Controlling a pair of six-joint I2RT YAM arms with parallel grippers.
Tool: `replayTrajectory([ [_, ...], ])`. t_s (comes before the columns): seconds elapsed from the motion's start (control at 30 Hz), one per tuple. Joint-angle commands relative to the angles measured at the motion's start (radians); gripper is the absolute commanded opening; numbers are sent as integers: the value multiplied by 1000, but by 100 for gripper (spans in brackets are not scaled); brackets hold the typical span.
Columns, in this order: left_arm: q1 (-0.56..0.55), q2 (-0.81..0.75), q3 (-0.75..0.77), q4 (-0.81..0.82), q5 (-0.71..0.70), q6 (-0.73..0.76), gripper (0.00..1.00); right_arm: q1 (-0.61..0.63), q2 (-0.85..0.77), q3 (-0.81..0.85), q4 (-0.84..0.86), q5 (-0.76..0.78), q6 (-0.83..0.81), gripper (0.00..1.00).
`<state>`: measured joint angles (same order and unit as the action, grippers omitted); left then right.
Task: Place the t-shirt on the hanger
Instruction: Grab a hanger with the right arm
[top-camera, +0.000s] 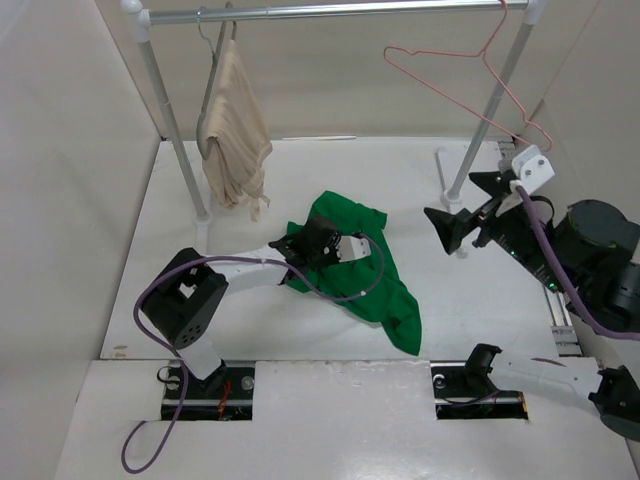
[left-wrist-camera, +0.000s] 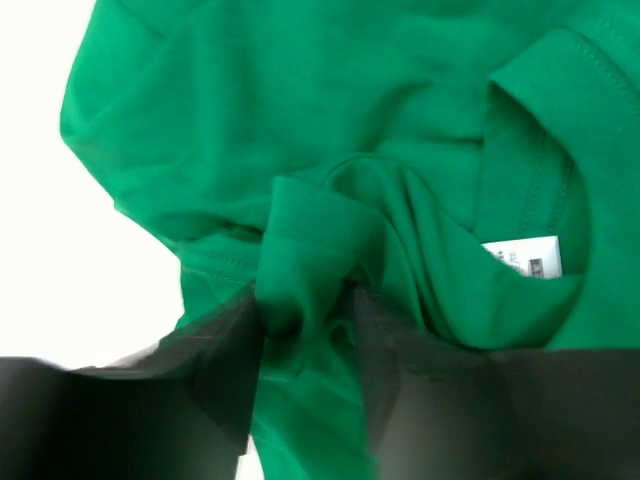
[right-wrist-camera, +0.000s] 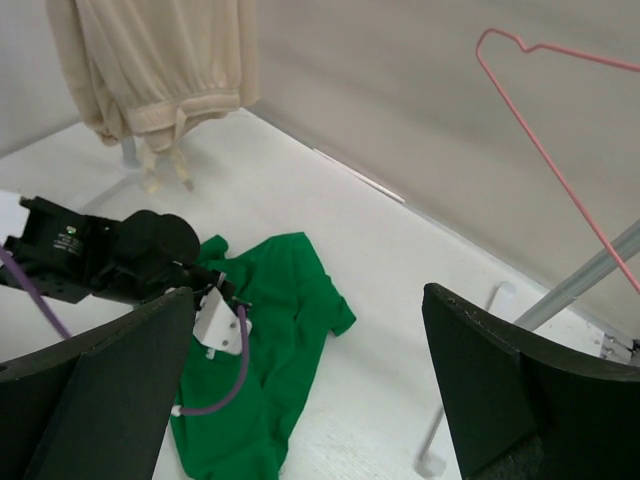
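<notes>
The bright green t-shirt (top-camera: 375, 275) lies crumpled on the white table; it also shows in the right wrist view (right-wrist-camera: 285, 330). My left gripper (top-camera: 302, 243) is down on the shirt's upper left part. In the left wrist view it (left-wrist-camera: 310, 335) is shut on a raised fold of the shirt (left-wrist-camera: 310, 230), next to the collar with its white label (left-wrist-camera: 522, 256). The pink hanger (top-camera: 432, 50) hangs from the rail at the back right, also in the right wrist view (right-wrist-camera: 548, 155). My right gripper (top-camera: 465, 205) is open and empty, raised to the right of the shirt, below the hanger.
A beige garment (top-camera: 235, 125) hangs on a grey wire hanger at the left of the metal rail (top-camera: 340, 12). The rack's posts (top-camera: 175, 130) (top-camera: 482, 125) stand on the table. Walls close in the left, back and right sides.
</notes>
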<state>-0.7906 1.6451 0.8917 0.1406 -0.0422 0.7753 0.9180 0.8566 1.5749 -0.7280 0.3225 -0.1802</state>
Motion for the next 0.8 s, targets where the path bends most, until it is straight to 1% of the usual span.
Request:
replayTrajectory([
  [0.0, 13, -5, 30, -10, 70, 16, 18, 9, 74, 51, -42, 65, -42, 100],
  [0.03, 13, -5, 30, -19, 79, 6, 0, -29, 97, 86, -51, 88, -15, 100],
  [0.1, 22, -5, 41, -39, 100, -20, 0, -82, 134, 144, -86, 105, -15, 100],
  [0.13, 22, -5, 70, -74, 110, -33, 0, -147, 177, 177, -96, 84, -15, 100],
  [0.17, 22, -5, 87, -97, 110, -50, 0, -184, 202, 241, -96, 67, -24, 100],
  [0.23, 31, -17, 149, -154, 139, -77, 0, -264, 252, 301, -120, -23, -53, 100],
  [0.27, 31, -34, 170, -209, 139, -86, 0, -347, 307, 359, -120, -69, -91, 100],
  [0.3, 31, -48, 185, -232, 162, -87, 0, -387, 337, 394, -134, -151, -106, 100],
  [0.33, 31, -65, 196, -251, 174, -87, 0, -425, 369, 431, -161, -193, -122, 100],
  [0.37, 31, -111, 196, -266, 191, -87, 0, -497, 436, 473, -180, -229, -140, 100],
  [0.4, 31, -137, 196, -288, 209, -87, 0, -527, 468, 560, -200, -255, -168, 100],
  [0.47, 31, -220, 185, -315, 289, -73, 0, -594, 548, 672, -226, -318, -214, 100],
  [0.53, 31, -267, 171, -337, 306, -61, 0, -628, 584, 729, -237, -330, -232, 100],
  [0.6, 31, -312, 162, -363, 355, -50, 0, -683, 630, 784, -237, -381, -243, 100],
  [0.63, 31, -321, 162, -390, 369, -50, 0, -700, 643, 825, -237, -398, -252, 100],
  [0.7, 31, -333, 171, -414, 409, -63, 0, -740, 671, 850, -247, -453, -252, 100],
  [0.77, 31, -347, 171, -414, 419, -83, 0, -839, 708, 850, -248, -529, -263, 100],
])
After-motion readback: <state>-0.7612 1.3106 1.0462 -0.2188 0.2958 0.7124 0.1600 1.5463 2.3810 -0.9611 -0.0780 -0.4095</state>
